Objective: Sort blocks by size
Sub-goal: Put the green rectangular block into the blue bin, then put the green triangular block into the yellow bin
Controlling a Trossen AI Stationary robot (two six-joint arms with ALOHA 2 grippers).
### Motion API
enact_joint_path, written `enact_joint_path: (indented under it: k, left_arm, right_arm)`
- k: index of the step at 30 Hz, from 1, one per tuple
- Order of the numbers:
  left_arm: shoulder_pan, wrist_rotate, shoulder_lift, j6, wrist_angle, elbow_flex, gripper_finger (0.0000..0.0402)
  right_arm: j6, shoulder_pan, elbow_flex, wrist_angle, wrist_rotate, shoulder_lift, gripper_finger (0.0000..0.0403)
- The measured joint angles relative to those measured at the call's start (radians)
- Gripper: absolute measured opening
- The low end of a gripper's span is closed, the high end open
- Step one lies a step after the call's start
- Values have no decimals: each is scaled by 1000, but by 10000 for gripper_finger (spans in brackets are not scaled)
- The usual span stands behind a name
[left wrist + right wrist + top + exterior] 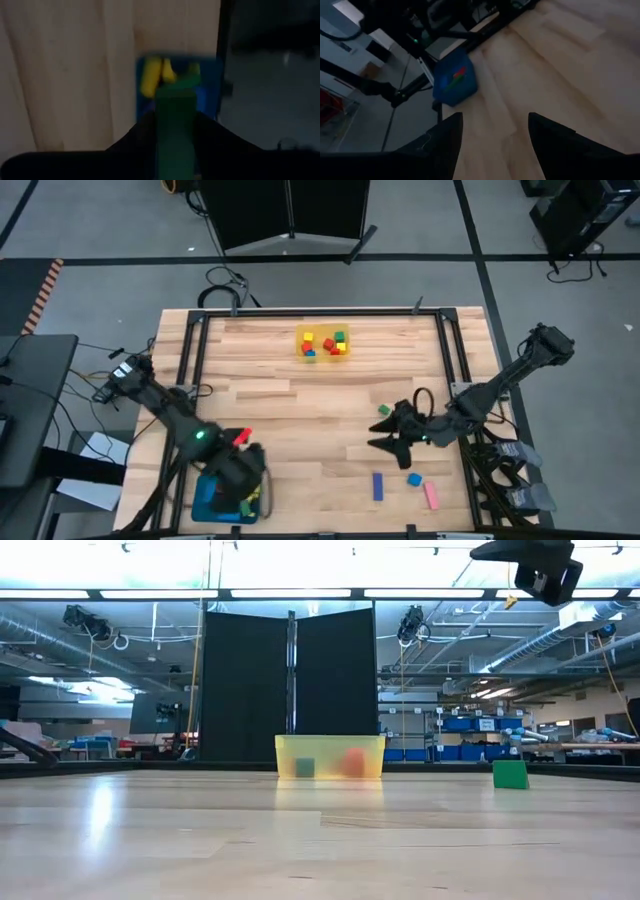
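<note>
A green bar is clamped between the fingers of the left gripper, which hangs directly over the teal tray at the desk's near left corner. In that tray lie yellow bars and another green piece. Far across the desk from the teal tray, by the back edge, the yellow tray holds small red, yellow, green and blue cubes. To the right of the teal tray, well apart from it, lie a blue bar, a blue cube and a pink bar along the front edge. A green cube sits farther back on the same side. The right gripper is between that cube and the blue bar, fingers spread apart and holding nothing, above bare wood.
</note>
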Motion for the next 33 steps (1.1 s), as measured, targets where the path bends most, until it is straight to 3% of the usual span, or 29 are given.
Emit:
enact_joint_path:
  k: [4,10,16,20,23,27,33]
  left_arm:
    - [-84,28,11,-47,9,-42,103]
    - [-186,-65,10,-180,160,-172,116]
    - [-252,-78,10,-318,249,-247,281]
    - [-259,-86,6,-377,271,-247,341]
    - [-255,-88,1,-404,309,-240,345]
    - [-213,-138,1,-408,366,-206,317]
    - [-117,-319,1,-353,404,-154,260]
  right_arm:
    - [19,14,0,94,0,78,235]
    - [27,23,0,180,0,126,235]
    - [32,24,0,181,0,121,235]
    - [32,24,0,181,-17,119,236]
    - [37,29,0,178,-76,118,236]
    - [67,71,2,107,-114,118,236]
    - [340,125,1,-291,-98,114,231]
